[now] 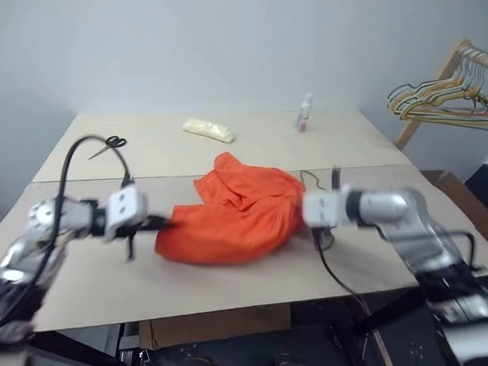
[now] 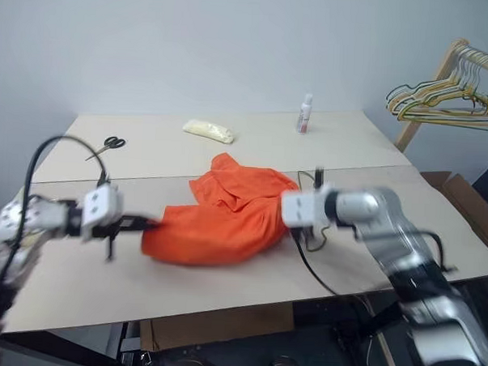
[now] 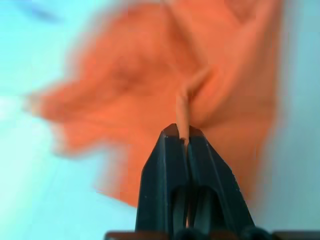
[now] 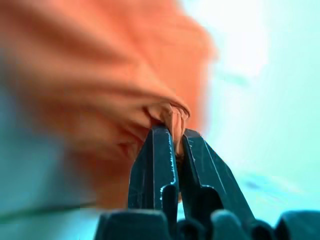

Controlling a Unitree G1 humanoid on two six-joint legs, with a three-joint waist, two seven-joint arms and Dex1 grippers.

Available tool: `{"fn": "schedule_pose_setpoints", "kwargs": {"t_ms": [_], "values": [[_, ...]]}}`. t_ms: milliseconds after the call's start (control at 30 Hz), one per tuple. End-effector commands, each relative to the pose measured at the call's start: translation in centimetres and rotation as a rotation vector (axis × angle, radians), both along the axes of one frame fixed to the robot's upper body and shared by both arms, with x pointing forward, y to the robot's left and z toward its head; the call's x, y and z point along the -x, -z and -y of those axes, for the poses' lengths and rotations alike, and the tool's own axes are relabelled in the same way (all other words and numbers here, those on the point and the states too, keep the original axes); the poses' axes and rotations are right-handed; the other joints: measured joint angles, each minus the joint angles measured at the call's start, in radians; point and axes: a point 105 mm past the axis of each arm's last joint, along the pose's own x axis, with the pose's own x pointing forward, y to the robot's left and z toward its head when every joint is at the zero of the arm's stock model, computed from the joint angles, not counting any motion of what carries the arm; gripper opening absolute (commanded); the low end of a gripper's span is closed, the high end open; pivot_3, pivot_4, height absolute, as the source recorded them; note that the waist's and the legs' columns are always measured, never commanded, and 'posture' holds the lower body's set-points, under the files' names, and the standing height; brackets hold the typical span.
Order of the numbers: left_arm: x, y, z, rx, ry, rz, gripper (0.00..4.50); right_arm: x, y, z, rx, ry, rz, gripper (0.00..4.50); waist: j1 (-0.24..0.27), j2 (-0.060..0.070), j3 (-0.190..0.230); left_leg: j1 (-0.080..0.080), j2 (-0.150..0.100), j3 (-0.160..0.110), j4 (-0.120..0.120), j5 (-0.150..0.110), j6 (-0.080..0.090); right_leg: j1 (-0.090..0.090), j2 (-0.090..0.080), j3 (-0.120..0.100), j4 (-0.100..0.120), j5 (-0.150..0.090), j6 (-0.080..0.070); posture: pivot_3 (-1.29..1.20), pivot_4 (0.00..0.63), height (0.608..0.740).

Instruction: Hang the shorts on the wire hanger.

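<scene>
The shorts (image 1: 234,215) lie bunched at mid-table (image 1: 248,280), nearer the front edge than the white bottle (image 1: 304,113) at the back. Left gripper (image 3: 182,134): fingers pressed together on a thin fold of orange fabric. Right gripper (image 4: 171,134): likewise clamped on a gathered edge (opposite side of the shorts). Scissors (image 1: 110,143) far left of the shorts; bunched hangers (image 1: 446,101) on a rack far right.

Orange shorts (image 1: 234,215) heaped on the worktop (image 1: 247,288), pinched at either side by left claw (image 1: 163,223) and right claw (image 1: 301,208). Scissors (image 1: 108,145), white bottle (image 1: 304,113) beyond.
</scene>
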Motion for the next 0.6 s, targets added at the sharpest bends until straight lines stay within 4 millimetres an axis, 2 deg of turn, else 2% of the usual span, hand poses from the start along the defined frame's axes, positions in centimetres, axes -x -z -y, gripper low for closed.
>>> {"fn": "schedule_pose_setpoints", "kwargs": {"t_ms": [33,100,133,200,267,333,367,433,467,533,600], "values": [[-3.4,-12.1,-4.5,0.15,-0.459,0.527,0.03,-3.1,-10.9,3.5,-0.218,0.358,0.564,0.0,-0.003,-0.002,-0.002,-0.002,0.0,-0.001,0.0,0.001,-0.002,-0.004,0.0,0.0,0.005,0.0,0.0,0.09,0.0,0.74],[-2.3,-17.2,-6.3,0.301,-0.561,0.72,0.03,-1.8,-15.6,3.8,-0.379,0.396,0.812,0.0,-0.008,-0.005,-0.004,-0.011,-0.003,-0.001,-0.004,0.003,-0.005,-0.019,-0.002,0.002,0.008,0.0,0.0,0.1,0.0,0.74],[-0.7,-19.4,-6.9,0.396,-0.537,0.803,0.03,-1.1,-16.8,3.7,-0.425,0.381,0.883,0.0,-0.017,-0.005,-0.004,-0.019,-0.003,0.0,-0.006,0.003,-0.006,-0.03,-0.003,0.002,0.012,0.0,-0.001,0.1,0.0,0.74],[1.6,-21.3,-7.3,0.474,-0.466,0.888,0.03,-0.4,-17.2,3.5,-0.462,0.343,0.925,0.0,-0.038,-0.004,-0.012,-0.02,-0.006,-0.002,-0.018,0.004,-0.007,-0.039,-0.003,0.001,0.012,0.0,-0.002,0.11,0.0,0.74],[3.0,-21.0,-7.1,0.452,-0.382,0.89,0.03,-0.6,-15.7,2.9,-0.471,0.29,0.862,0.0,-0.063,-0.004,-0.013,-0.017,-0.009,-0.011,-0.02,0.004,-0.008,-0.039,-0.003,0.0,0.011,-0.002,-0.004,0.12,0.0,0.74],[4.6,-19.6,-6.9,0.44,-0.266,0.809,0.03,-0.6,-12.3,1.0,-0.396,0.173,0.76,0.0,-0.081,-0.004,-0.013,-0.015,-0.013,-0.018,-0.023,0.004,-0.008,-0.037,-0.004,0.0,0.009,-0.002,-0.004,0.12,0.0,0.74],[5.3,-18.1,-6.5,0.399,-0.195,0.728,0.03,-0.2,-10.0,-0.1,-0.327,0.091,0.711,0.0,-0.091,-0.004,-0.013,-0.015,-0.014,-0.021,-0.025,0.004,-0.007,-0.035,-0.004,0.001,0.005,-0.002,-0.004,0.13,0.0,0.74],[6.7,-15.9,-5.9,0.342,-0.082,0.605,0.03,0.6,-7.0,-1.6,-0.235,-0.022,0.636,0.0,-0.103,-0.004,-0.012,-0.014,-0.015,-0.022,-0.025,0.003,-0.007,-0.032,-0.004,0.002,-0.005,-0.002,-0.003,0.13,0.0,0.74],[8.0,-13.7,-5.5,0.335,0.008,0.446,0.03,1.3,-4.0,-2.5,-0.153,-0.11,0.546,0.0,-0.109,-0.004,-0.011,-0.015,-0.014,-0.022,-0.022,0.003,-0.007,-0.031,-0.004,0.002,-0.004,-0.002,-0.002,0.13,0.0,0.74],[11.4,-8.6,-4.3,0.21,0.189,0.13,0.03,3.5,2.2,-3.7,0.026,-0.29,0.384,0.0,-0.119,-0.004,-0.01,-0.014,-0.012,-0.021,-0.019,0.004,-0.008,-0.031,-0.001,0.005,0.0,-0.002,-0.002,0.14,0.0,0.74],[14.5,-4.5,-4.0,0.117,0.292,-0.139,0.03,5.5,6.6,-3.9,0.129,-0.409,0.262,0.0,-0.115,-0.003,-0.009,-0.01,-0.011,-0.018,-0.019,0.004,-0.008,-0.029,0.0,0.007,0.001,-0.002,-0.002,0.15,0.0,0.74]]}}
